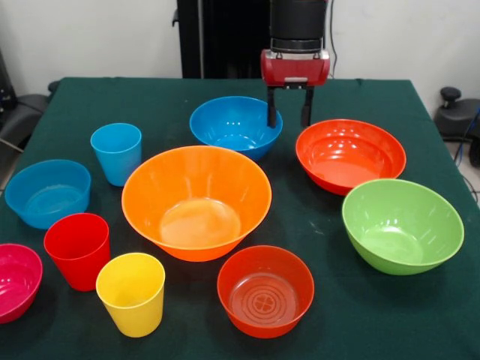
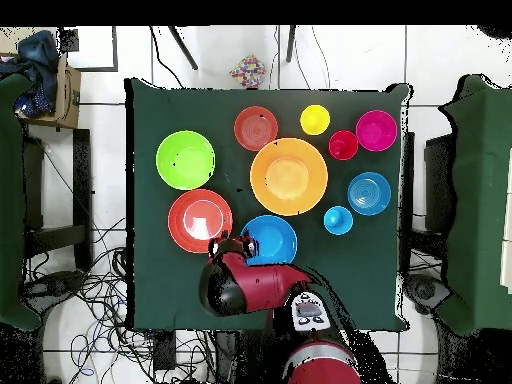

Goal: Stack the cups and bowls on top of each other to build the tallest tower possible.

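**No stacking begun; every piece lies separate**

Nothing has been stacked: the tower is not started. The large orange bowl [image 1: 196, 201] sits mid-counter [image 1: 337, 315], empty, as are all the other bowls and cups ringed around it. The gripper [image 1: 288, 107] hangs released, fingers parted, over the blue bowl's [image 1: 235, 126] rim, grasping nothing.

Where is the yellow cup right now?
In the front view the yellow cup stands upright near the table's front edge, left of centre, between the red cup and the smaller red-orange bowl, just below the big orange bowl.
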Robot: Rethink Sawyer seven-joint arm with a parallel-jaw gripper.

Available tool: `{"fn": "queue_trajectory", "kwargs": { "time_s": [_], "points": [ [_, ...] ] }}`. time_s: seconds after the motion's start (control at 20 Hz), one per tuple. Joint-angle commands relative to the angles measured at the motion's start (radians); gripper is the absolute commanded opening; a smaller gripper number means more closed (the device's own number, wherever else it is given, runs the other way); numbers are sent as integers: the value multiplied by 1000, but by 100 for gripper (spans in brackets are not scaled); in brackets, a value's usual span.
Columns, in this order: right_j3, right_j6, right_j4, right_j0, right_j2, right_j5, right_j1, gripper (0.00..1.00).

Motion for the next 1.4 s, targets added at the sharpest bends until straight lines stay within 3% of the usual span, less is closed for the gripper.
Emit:
{"fn": "queue_trajectory", "kwargs": {
  "time_s": [0.05, 0.65, 1.4],
  "points": [
    [-12, 135, -24, 27, 60, -46, 68, 100],
    [-19, 115, -30, 61, 16, -54, 97, 100],
    [56, 99, -92, 23, 36, -1, 14, 100]
  ]
}}
